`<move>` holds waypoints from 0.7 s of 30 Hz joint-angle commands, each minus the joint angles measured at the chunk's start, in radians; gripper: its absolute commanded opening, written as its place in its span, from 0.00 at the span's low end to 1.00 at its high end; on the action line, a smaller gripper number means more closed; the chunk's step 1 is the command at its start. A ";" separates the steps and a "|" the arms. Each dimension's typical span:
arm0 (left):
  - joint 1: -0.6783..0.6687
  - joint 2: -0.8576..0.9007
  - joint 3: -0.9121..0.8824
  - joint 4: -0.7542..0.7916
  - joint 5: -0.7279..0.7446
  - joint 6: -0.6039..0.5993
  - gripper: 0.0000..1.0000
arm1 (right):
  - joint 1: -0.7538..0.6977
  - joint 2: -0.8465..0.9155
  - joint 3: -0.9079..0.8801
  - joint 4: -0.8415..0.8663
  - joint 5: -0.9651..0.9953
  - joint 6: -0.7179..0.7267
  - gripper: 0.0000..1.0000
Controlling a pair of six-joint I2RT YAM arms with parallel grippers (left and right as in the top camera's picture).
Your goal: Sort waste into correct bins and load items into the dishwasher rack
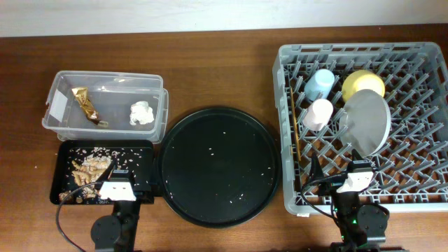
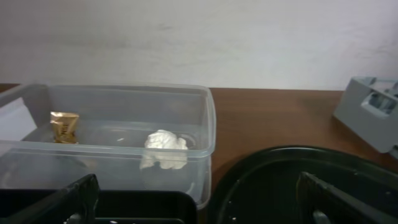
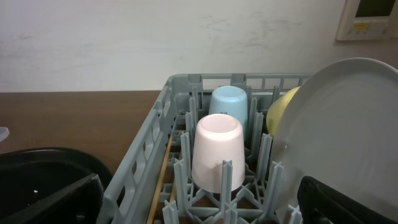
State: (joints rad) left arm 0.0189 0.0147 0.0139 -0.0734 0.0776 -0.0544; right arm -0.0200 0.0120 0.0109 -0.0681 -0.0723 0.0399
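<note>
Left gripper & right gripper are held wide, nothing gripped. Tissue wad & snack wrapper are seen in clear tub, food scraps on flat tray. Blue cup, pink cup, bowl, plate (chopsticks too) are stowed in rack.

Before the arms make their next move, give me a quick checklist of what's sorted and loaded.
Crumpled white tissue wad and brown-gold snack wrapper in the clear plastic tub: ok.
Tan food scraps in the flat black rectangular tray: ok.
Light blue cup, pink cup, yellow bowl, pale round plate in the grey plastic rack: ok.
Both wooden chopsticks in the rack: cannot tell.
Large round black tray free of crumbs: not ok.
Left gripper and right gripper open, empty: ok.
</note>
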 commanded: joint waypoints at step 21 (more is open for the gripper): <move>-0.023 -0.010 -0.005 -0.007 -0.034 0.051 0.99 | -0.006 -0.006 -0.005 -0.005 0.005 -0.008 0.98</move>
State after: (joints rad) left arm 0.0010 0.0147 0.0139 -0.0761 0.0544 -0.0216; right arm -0.0200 0.0120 0.0109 -0.0677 -0.0723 0.0402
